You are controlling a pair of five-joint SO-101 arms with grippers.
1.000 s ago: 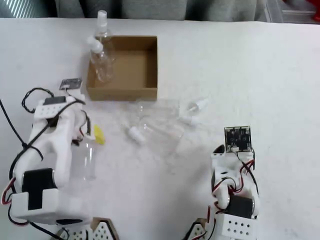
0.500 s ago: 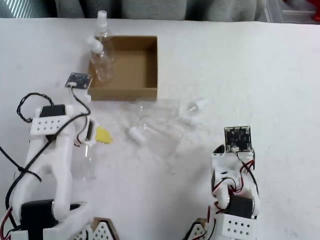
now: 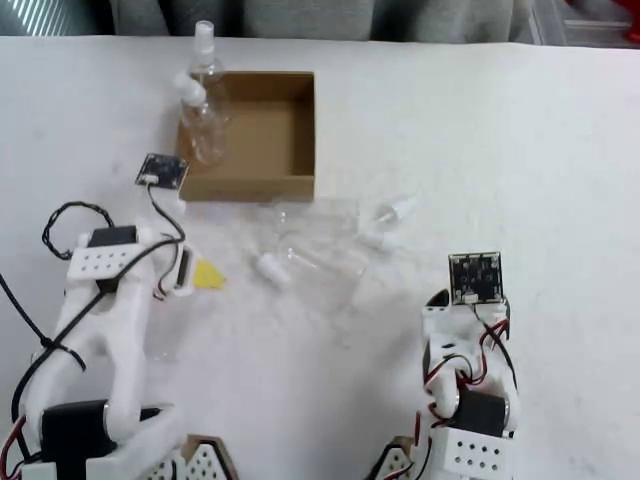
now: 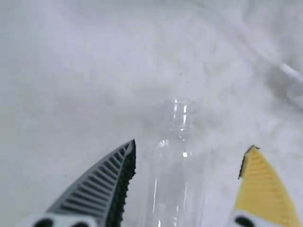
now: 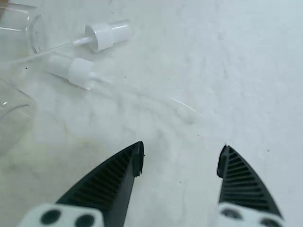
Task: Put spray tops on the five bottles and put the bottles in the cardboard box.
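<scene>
Left gripper: fingers spread, one grey, one yellow. An uncapped clear bottle sits between them, neck pointing away from the wrist. A gap shows on each side of it, so there is no grip. The bottle rests on the white table.

Right gripper: fingers spread over bare table, nothing between them. Ahead of its tips a spray top and a second top lie loose, near each other but apart.

Loose bottles, clear and uncapped, lie between the two grippers. A third top lies at their edge, on the left gripper's yellow-finger side.

The box stands open, well ahead of the left gripper's tips. One capped bottle is inside, against the wall on the left arm's side. Another capped bottle stands at the far corner; I cannot tell whether it is inside or just beyond the rim.
</scene>
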